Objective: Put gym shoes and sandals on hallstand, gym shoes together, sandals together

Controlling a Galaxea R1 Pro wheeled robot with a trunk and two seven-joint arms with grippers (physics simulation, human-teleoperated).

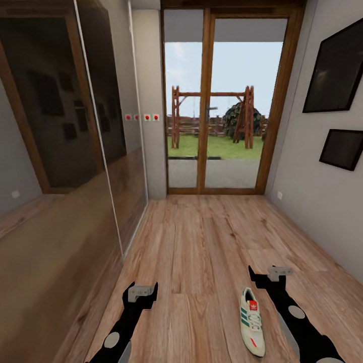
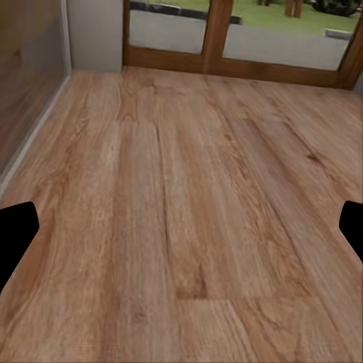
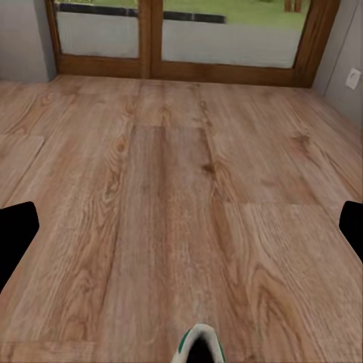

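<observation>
Setting I am working in: a home corridor. Light brown wood-plank floor (image 1: 212,237); wood-framed glass double door (image 1: 222,101) at the far end, giving onto a lawn with a wooden swing frame (image 1: 212,118); dark framed pictures (image 1: 335,70) on the grey wall; tall mirrored sliding panels (image 1: 55,151) opposite; one white green-striped sneaker (image 1: 252,320) lying on the planks.

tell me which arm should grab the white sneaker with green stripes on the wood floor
Right. The white lace-up sneaker with green stripes lies just beside the right gripper, and its tip appears in the right wrist view; the left gripper is farther off.
</observation>
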